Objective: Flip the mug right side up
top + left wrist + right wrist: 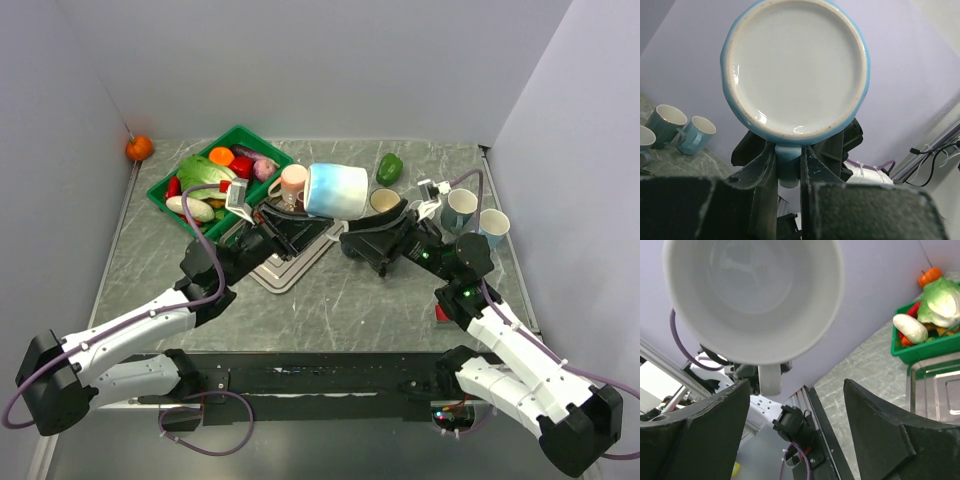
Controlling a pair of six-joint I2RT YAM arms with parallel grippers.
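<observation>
My left tool (788,156) grips the mug (795,70) by its handle (788,170), aloft on its side. My right tool (795,386) stands open before its mouth, gripping nothing. Uprighting and setting down remain.

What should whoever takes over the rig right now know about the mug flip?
Left claw: shut on the handle of the large light-blue ceramic mug.
Right claw: open, facing the mug's mouth, no contact visible.
Mug: in the air between the arms, on its side, base toward the left wrist, mouth toward the right.
Done: mug off the table, half turned.
Left: finish the turn, set it upright.
</observation>
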